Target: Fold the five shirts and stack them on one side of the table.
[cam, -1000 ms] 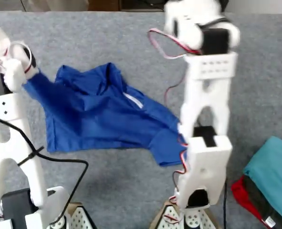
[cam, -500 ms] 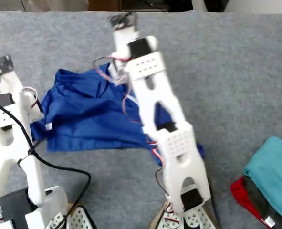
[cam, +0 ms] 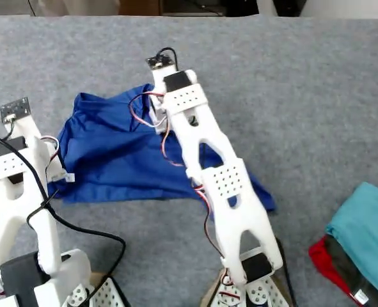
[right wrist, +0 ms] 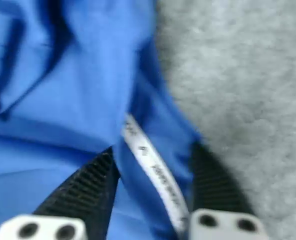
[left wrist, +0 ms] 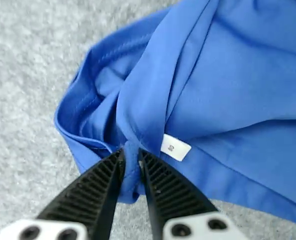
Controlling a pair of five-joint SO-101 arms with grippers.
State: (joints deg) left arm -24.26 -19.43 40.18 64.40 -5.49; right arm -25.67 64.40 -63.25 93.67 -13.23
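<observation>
A blue shirt lies crumpled on the grey table, left of centre. At its left edge my left gripper is shut on a pinched fold of blue cloth, next to a small white tag. My right arm stretches across the shirt to the collar at its far side. There my right gripper is open, one finger on each side of the collar's white label strip. The blue shirt spreads out under those fingers.
At the table's right edge lies a pile of folded shirts: a teal one on top, with red and dark cloth under it. Bare grey table spreads between the pile and the blue shirt. Both arm bases stand at the near edge.
My right arm has swung down from an upright pose on the right onto the shirt's collar. My left arm has come down and inward, carrying the shirt's left edge with it.
</observation>
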